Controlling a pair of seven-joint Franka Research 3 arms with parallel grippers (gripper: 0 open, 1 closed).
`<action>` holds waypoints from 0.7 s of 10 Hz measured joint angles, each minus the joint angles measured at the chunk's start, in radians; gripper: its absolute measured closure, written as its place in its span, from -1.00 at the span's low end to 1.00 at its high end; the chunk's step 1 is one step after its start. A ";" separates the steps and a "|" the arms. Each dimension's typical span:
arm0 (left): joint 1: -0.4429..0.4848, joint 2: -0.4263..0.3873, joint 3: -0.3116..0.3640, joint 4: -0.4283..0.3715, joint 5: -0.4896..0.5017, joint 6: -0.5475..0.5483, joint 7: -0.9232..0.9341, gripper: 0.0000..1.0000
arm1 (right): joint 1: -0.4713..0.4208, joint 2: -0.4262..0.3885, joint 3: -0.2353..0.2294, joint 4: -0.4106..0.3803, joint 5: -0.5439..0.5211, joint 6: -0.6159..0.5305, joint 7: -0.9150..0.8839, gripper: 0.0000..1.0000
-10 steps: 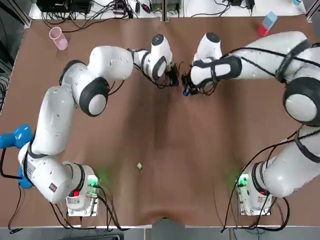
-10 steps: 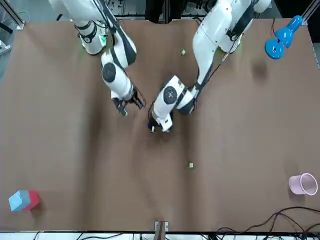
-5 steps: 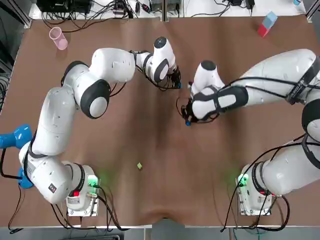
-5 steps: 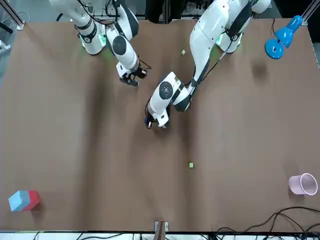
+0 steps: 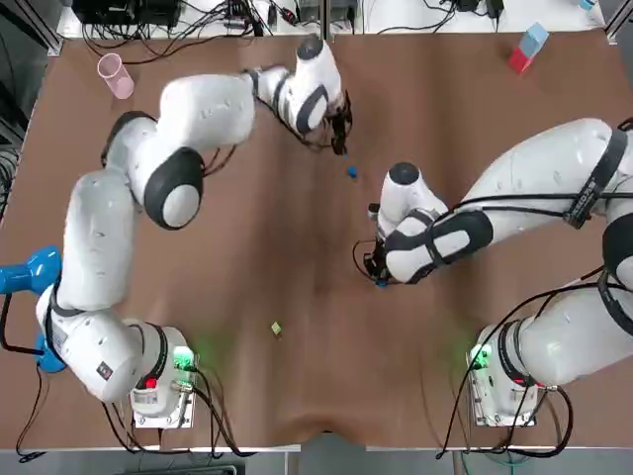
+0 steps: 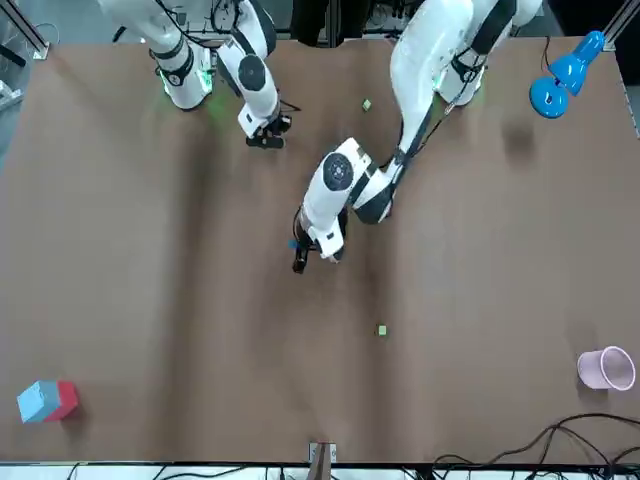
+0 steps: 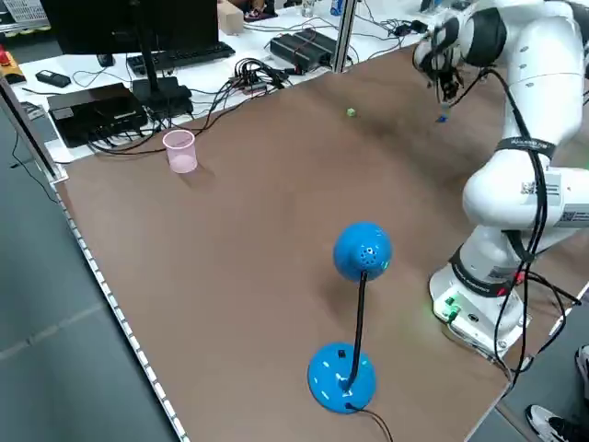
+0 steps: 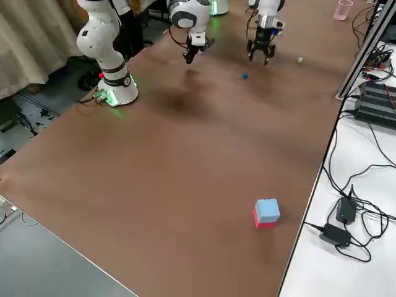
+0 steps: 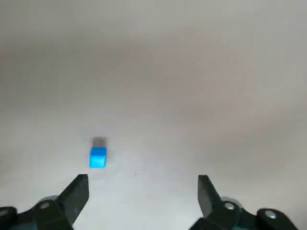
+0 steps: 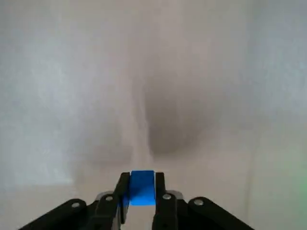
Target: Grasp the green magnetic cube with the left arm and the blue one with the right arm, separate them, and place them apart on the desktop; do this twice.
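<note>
Fingers (image 10: 123, 188) of the right gripper (image 10: 142, 181) clench a blue magnetic cube (image 10: 142, 190) near the table (image 5: 326, 381) centre; the left gripper (image 9: 142, 179), spread and empty, hangs at twelve o'clock beside a second blue cube (image 9: 98, 157); released too near, magnets may snap them together.

Count on worktop (image 5: 445, 99):
- robot arms: 2, left arm (image 5: 168, 188) and right arm (image 5: 534, 168)
- grippers: 2, left gripper (image 9: 142, 182) and right gripper (image 10: 142, 178)
- small blue cubes: 2, loose blue cube (image 5: 351, 172) and held blue cube (image 10: 142, 189) between right gripper fingers
- small green cubes: 2, first green cube (image 6: 381, 329) and second green cube (image 6: 367, 103)
- pink cup (image 5: 116, 75): 1
- blue lamp (image 7: 362, 250): 1
- blue-and-red block (image 8: 266, 213): 1

Beyond worktop edge: keyboard (image 7: 179, 57): 1. Cables too tangled to count.
</note>
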 joint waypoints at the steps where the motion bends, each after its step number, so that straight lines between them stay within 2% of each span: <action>1: 0.051 -0.084 0.002 -0.001 0.042 -0.104 0.041 -1.00 | -0.001 -0.005 0.001 0.000 -0.024 0.000 -0.001 0.00; 4: 0.266 -0.305 0.001 -0.036 0.066 -0.349 0.291 -1.00 | -0.031 -0.018 0.001 0.015 -0.054 0.007 -0.009 -0.91; 6: 0.397 -0.378 -0.002 -0.056 0.052 -0.470 0.510 -1.00 | -0.057 -0.026 -0.013 0.096 -0.096 0.017 -0.018 -1.00; 7: 0.447 -0.401 -0.003 -0.062 0.050 -0.533 0.660 -1.00 | -0.108 -0.025 -0.033 0.160 -0.172 0.012 -0.030 -1.00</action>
